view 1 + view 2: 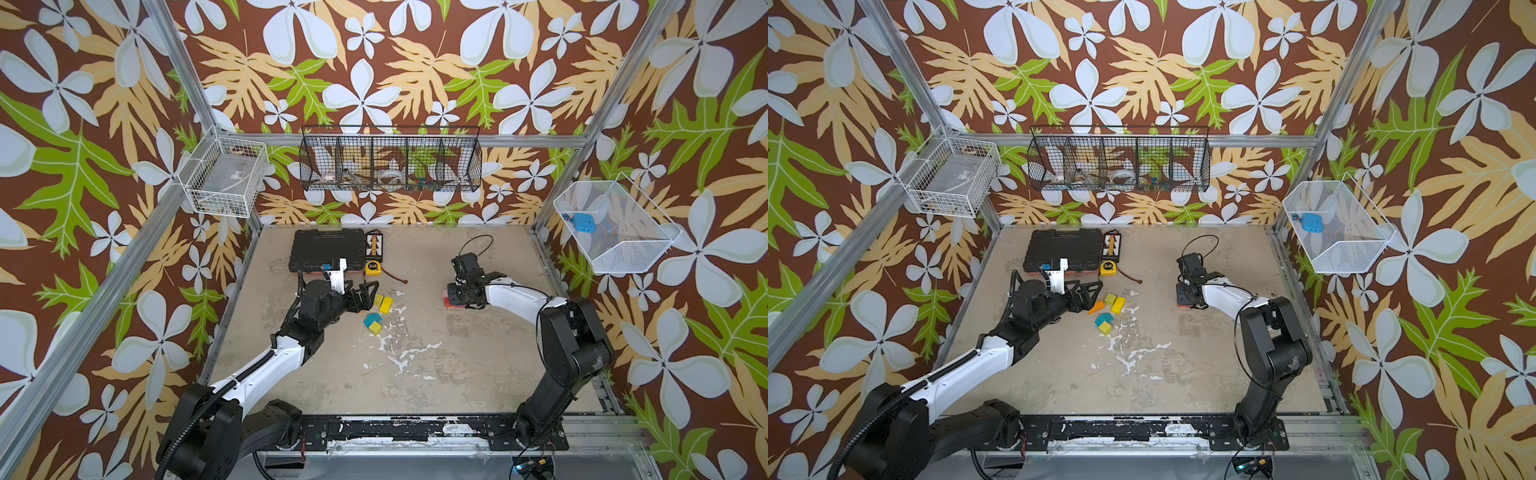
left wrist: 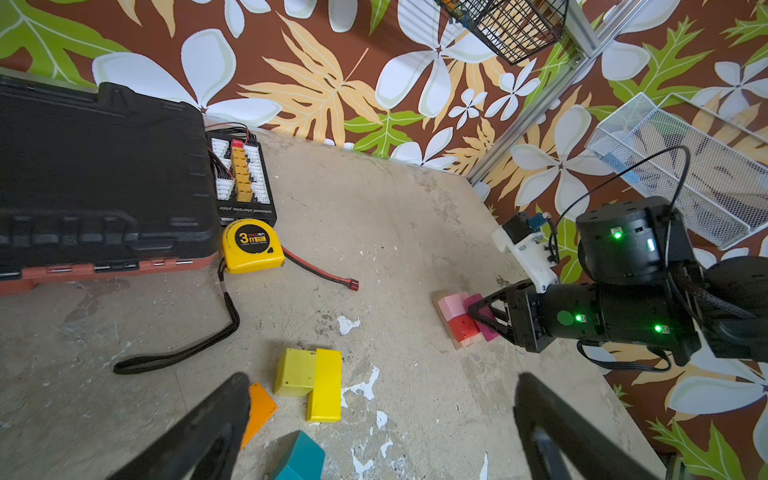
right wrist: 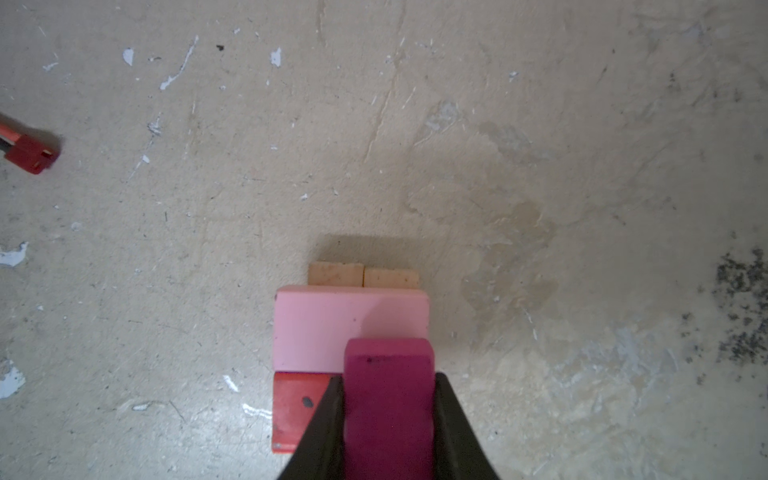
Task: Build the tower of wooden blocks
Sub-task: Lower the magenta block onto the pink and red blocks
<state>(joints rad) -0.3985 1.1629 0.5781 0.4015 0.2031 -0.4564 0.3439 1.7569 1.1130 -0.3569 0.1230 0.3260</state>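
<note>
The tower stands right of the middle: two tan planks carry a pink brick and a red brick. My right gripper is shut on a magenta brick, held beside the red brick and partly over the pink one. My left gripper hangs open and empty by the loose wood blocks: an orange brick, a yellow cube, a yellow brick, a teal wedge and another yellow cube.
A black tool case, a connector board, a yellow tape measure and a red-tipped cable lie at the back left. Wire baskets hang on the walls above the table.
</note>
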